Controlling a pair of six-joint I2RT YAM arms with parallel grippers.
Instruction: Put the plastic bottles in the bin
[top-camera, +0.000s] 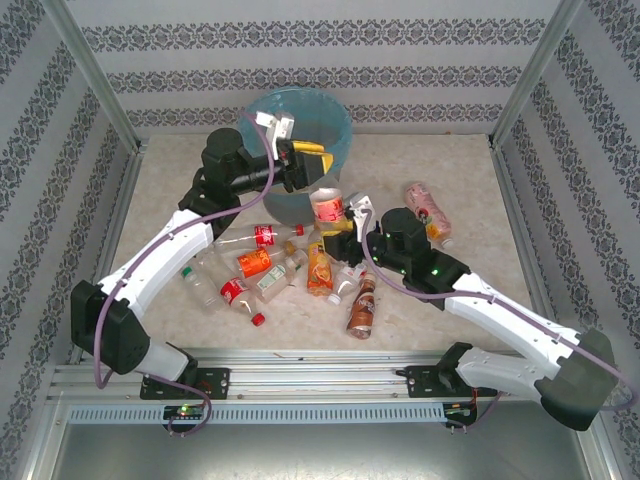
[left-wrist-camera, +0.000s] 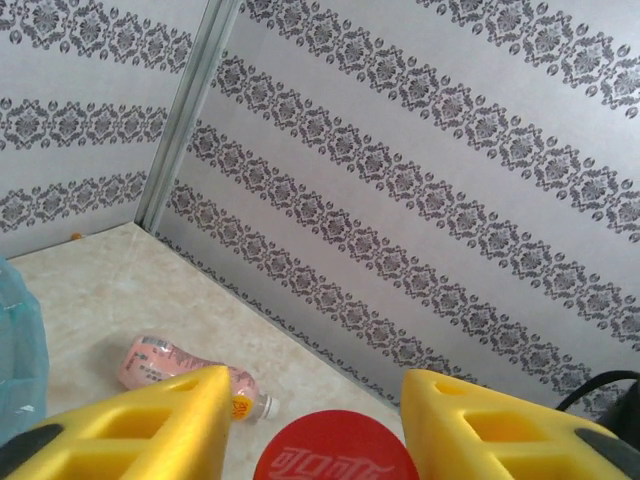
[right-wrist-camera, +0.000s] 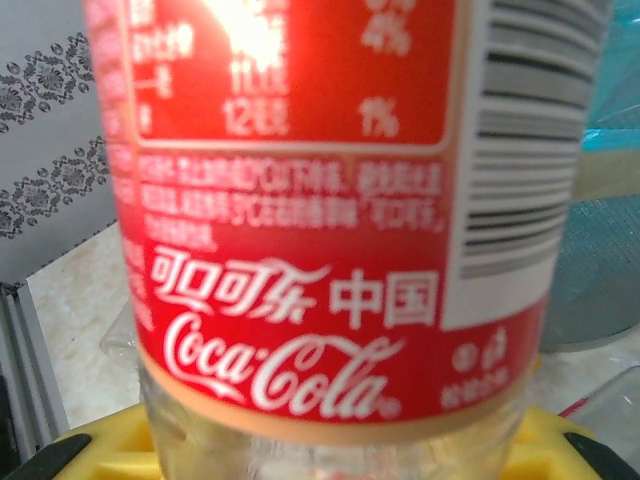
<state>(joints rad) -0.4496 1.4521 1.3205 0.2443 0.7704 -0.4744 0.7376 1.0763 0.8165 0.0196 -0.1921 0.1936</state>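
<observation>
One clear plastic bottle with a red Coca-Cola label (top-camera: 327, 207) is up off the table. The right gripper (top-camera: 340, 213) has it clamped low on its body, just in front of the round grey-blue bin with its light-blue bag liner (top-camera: 347, 130). The step in hand, as I read it, is the handover to the left gripper: the bottle is lifted but not yet over the rim.

The left gripper (top-camera: 315, 163) hangs at the bin's near rim with its yellow fingers (left-wrist-camera: 150, 420) apart. A red cap (left-wrist-camera: 335, 455) shows low between them, and I cannot tell whether they touch it.

Several other bottles (top-camera: 265, 262) lie heaped on the beige table (top-camera: 470, 160) between the arms. A pink-labelled one (top-camera: 425, 207) lies off to the right, so most of the job is undone.

Next, I'd judge, the left gripper needs to close on the red cap before the right one lets go, then carry the bottle over the bin.
</observation>
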